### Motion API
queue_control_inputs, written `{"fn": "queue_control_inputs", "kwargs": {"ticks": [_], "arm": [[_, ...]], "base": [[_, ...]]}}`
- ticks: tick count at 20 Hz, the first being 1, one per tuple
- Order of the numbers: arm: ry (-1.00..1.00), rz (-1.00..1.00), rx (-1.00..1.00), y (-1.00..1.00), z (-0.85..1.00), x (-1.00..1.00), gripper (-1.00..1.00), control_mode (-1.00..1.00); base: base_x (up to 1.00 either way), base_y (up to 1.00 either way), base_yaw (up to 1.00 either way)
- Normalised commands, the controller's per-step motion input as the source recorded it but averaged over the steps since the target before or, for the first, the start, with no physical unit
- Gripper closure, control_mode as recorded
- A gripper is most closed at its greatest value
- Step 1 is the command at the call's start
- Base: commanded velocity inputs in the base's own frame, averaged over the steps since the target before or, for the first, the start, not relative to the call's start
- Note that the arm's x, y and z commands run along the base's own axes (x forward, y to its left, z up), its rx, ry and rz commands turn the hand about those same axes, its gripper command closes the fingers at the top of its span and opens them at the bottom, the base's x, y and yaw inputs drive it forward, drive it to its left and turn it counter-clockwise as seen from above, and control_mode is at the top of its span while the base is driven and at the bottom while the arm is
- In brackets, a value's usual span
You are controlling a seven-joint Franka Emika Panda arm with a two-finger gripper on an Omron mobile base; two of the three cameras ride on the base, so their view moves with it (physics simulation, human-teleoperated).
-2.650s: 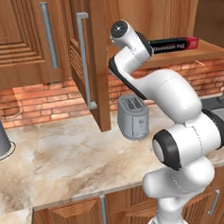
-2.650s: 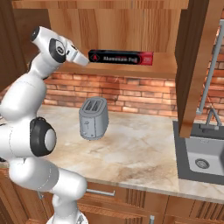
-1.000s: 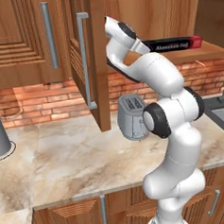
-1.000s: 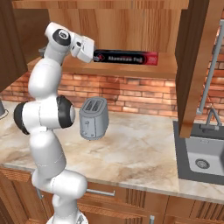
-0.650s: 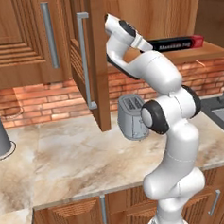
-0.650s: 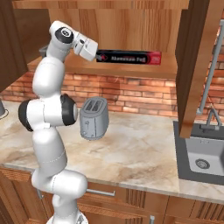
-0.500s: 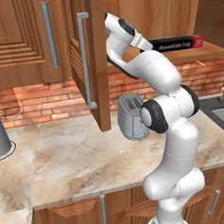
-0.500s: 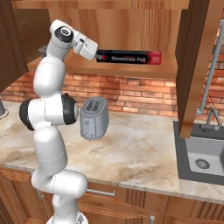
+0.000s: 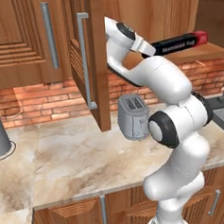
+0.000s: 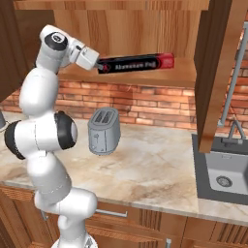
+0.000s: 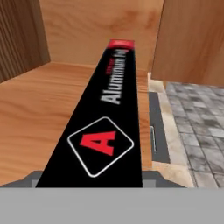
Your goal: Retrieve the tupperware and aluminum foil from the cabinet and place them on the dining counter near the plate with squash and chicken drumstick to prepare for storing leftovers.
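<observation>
Brick backsplash and a beige marbled wall counter [image 10: 160, 160] frame the spot where the arm reaches up into the open cabinet [image 10: 145, 29].

At the jaws: the gripper [image 10: 99, 65] sits at the near end of the foil [image 10: 135, 63], and in the hand view the black box [image 11: 103, 131] runs straight out from between the finger tips, whose grey ends flank it at the bottom edge. The jaws look closed onto the box's sides, so I judge it gripped, though the contact itself is hidden behind the box. The box seems to lie tilted at the front of the shelf [image 11: 39, 113], red end pointing away from the hand; whether it rests on the board or is just clear of it I cannot tell.

Outward from there: the open door [image 9: 94, 63] hangs left of the arm in the left base view, with another door [image 10: 218, 68] at the right in the right base view. Below the shelf a toaster [image 10: 104, 130] stands on the counter, and a sink [image 10: 225, 169] lies to the right.

Progress, as a judgement: early. The foil appears grasped but has not left the cabinet. Left to do are lifting it out, carrying it to the dining counter and setting it near the plate, then the same for the tupperware.
</observation>
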Motion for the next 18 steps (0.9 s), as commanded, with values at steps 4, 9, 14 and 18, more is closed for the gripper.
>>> {"fn": "queue_control_inputs", "kwargs": {"ticks": [4, 9, 14, 18], "arm": [[-0.14, 0.0, -0.11, 0.0, -0.21, -1.0, 1.0, -1.0], [-0.03, 0.0, -0.01, 0.0, -0.01, -1.0, 1.0, -1.0], [0.01, 0.0, 0.0, 0.0, 0.0, -1.0, 1.0, -1.0], [0.08, 0.0, 0.03, 0.0, 0.0, -1.0, 1.0, -1.0]], "base": [[0.0, 0.0, 0.0], [0.0, 0.0, 0.0], [0.0, 0.0, 0.0], [0.0, 0.0, 0.0]]}}
